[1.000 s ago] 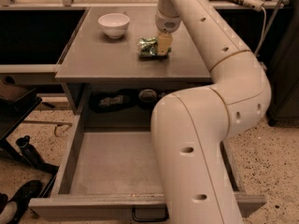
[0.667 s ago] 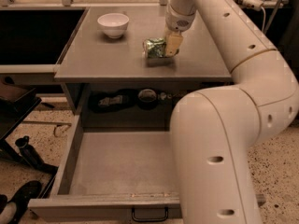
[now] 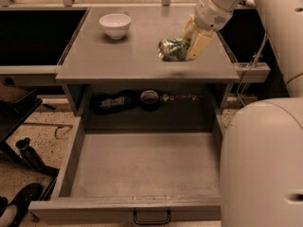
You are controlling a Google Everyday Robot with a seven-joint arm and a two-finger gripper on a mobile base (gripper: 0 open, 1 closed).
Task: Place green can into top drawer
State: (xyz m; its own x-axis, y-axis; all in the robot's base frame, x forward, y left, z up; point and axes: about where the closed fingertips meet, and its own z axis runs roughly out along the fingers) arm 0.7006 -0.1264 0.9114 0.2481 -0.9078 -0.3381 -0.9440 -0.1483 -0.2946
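The green can [image 3: 170, 49], green-and-white with a silver end facing left, lies on its side in my gripper [image 3: 189, 48]. The gripper's pale fingers [image 3: 200, 42] are shut around the can's right part. It hangs just over the front right of the grey counter top [image 3: 118, 56]. The top drawer [image 3: 147, 167] is pulled wide open below, its flat grey floor bare, with a small dark handle [image 3: 151, 217] on the front. The can is behind and above the drawer's back edge.
A white bowl [image 3: 115, 25] stands at the back left of the counter. A dark shelf recess [image 3: 142, 100] with clutter lies under the counter. My large white arm body [image 3: 262, 164] fills the right side. Dark objects [image 3: 21, 202] lie on the floor at left.
The gripper has carried the can to the right from the middle of the counter toward its right edge and slightly up. The view has not shifted.
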